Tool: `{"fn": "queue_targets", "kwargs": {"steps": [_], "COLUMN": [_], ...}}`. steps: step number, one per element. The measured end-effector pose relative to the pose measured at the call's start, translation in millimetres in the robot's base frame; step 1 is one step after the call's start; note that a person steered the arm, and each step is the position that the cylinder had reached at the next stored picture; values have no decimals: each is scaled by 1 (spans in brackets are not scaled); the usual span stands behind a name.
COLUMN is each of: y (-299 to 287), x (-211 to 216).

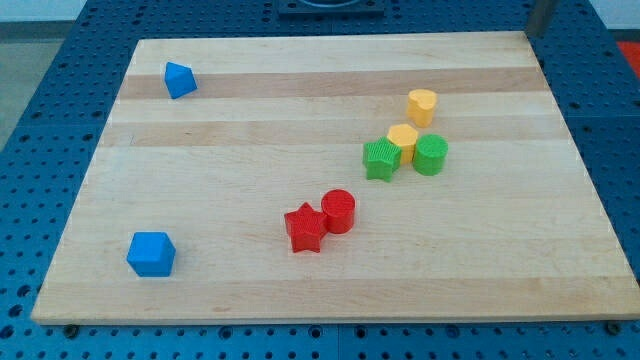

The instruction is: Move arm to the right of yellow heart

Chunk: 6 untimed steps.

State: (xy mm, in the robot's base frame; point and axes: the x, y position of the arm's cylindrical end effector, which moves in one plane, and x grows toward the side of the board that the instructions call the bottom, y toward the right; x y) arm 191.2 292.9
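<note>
My tip by the board's far right corner, holding nothing; yellow heart point(422, 105) on bench point(250, 120), second yellow block point(403, 140) at its 7 o'clock.

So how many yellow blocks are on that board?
2. One yellow block sits toward the view's upper right; the other yellow block sits just below it, between two green blocks. None looks hidden.

Star point(304, 228) touching cylinder point(339, 211), seemingly

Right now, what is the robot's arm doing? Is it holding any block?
My tip: at the view's top right, just past the board's far right corner. It is a bare rod and holds nothing.
</note>
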Motion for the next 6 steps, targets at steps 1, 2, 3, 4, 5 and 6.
{"fn": "queue_targets", "kwargs": {"steps": [1,2,3,4,5,6], "y": [-33,-33,-51,-51,-48,-46], "x": [1,1,1,10,62,80]}}
